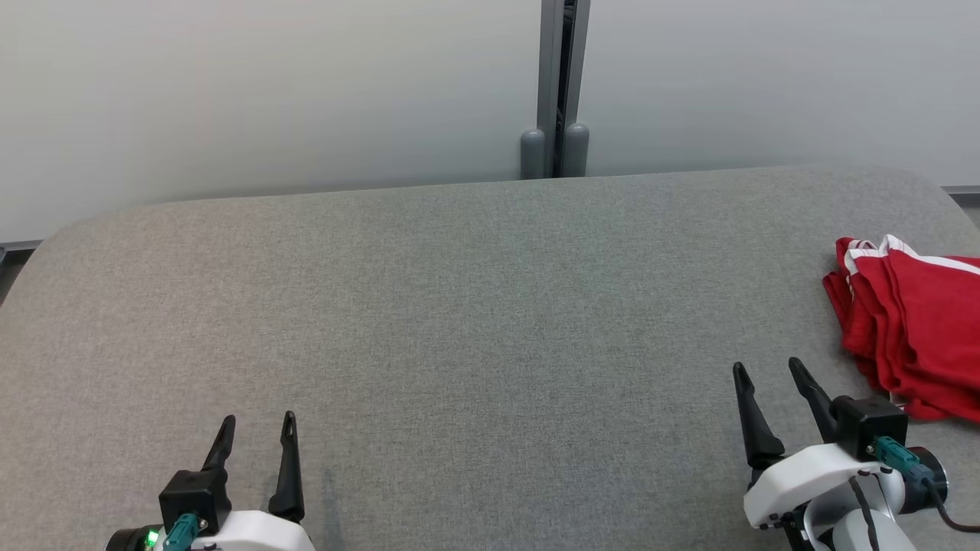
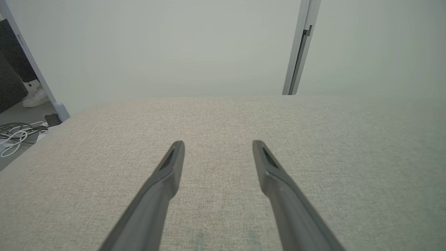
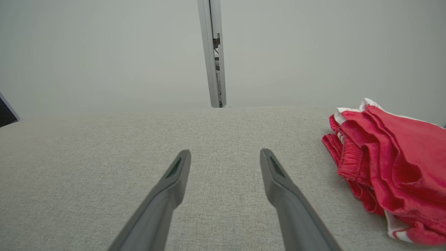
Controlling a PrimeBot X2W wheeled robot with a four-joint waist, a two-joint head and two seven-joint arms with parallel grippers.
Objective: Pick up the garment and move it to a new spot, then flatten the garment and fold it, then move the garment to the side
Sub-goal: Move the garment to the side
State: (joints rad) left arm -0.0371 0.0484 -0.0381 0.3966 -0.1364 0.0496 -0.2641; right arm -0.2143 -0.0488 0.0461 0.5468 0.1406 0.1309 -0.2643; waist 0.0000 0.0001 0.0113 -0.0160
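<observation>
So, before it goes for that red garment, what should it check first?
1. Left gripper open and empty: ok.
2. Right gripper open and empty: ok.
3. Red garment lying on the grey table: ok.
4. Whole garment in sight: not ok, it runs off the head view's right edge.
5. Garment flat: not ok, it lies bunched in folds.
6. Nothing between the right gripper and the garment: ok.
</observation>
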